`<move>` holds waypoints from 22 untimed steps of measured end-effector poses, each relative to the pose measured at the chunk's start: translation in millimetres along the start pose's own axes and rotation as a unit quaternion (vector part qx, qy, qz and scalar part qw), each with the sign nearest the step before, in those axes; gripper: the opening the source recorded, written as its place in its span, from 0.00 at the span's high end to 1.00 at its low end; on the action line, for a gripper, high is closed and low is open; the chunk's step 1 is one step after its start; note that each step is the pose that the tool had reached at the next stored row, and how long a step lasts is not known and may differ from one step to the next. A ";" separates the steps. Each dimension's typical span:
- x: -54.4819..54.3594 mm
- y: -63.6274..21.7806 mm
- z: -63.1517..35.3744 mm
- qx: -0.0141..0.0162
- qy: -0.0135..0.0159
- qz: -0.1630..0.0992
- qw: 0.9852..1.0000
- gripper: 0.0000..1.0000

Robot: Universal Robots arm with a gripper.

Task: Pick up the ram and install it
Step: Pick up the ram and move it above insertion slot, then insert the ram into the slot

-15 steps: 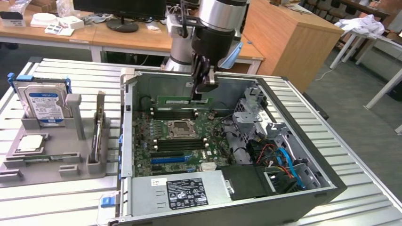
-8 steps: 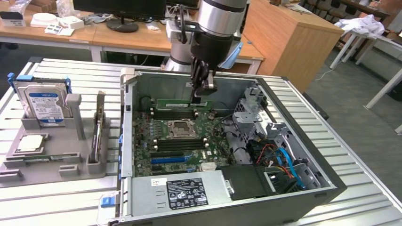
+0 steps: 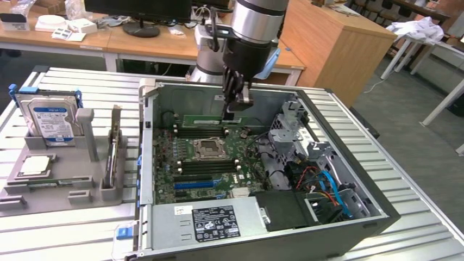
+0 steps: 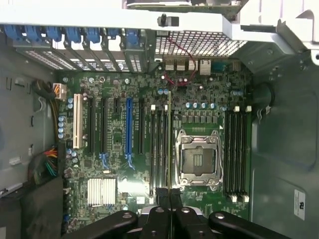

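The gripper (image 3: 232, 112) was clenched on the ram (image 3: 205, 119), holding it on its long edge just beside the CPU socket (image 3: 208, 145), inside the open computer case (image 3: 330, 231).

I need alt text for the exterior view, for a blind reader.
The gripper holds the ram low over the motherboard inside an open computer case. A hard drive stands in a grey holder at the exterior view's left.

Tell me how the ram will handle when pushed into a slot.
Likely stiff: the ram runs straight out from the end effector without sagging. Probably light, being so thin edge-on. Possibly fragile: bare board, so sideways force could crack it.
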State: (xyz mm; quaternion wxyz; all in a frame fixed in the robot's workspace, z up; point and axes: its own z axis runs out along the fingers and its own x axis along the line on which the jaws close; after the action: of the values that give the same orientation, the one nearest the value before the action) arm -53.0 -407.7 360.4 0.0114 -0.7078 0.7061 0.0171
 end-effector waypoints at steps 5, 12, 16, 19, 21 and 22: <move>0.1 -4.0 0.0 0.000 0.000 0.000 1.000 0.89; 0.1 -4.6 0.1 0.000 0.000 0.000 1.000 0.89; 0.2 -4.6 2.1 0.000 0.000 0.000 1.000 0.89; 0.3 -4.6 4.8 0.000 0.000 0.000 1.000 0.89; 0.4 -4.6 6.8 0.000 0.000 0.000 1.000 0.89; 0.5 -4.6 7.7 0.000 0.000 0.000 1.000 0.89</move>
State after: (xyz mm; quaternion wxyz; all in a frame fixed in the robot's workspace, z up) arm -48.4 -407.9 352.6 0.0114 -0.7077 0.7062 0.0171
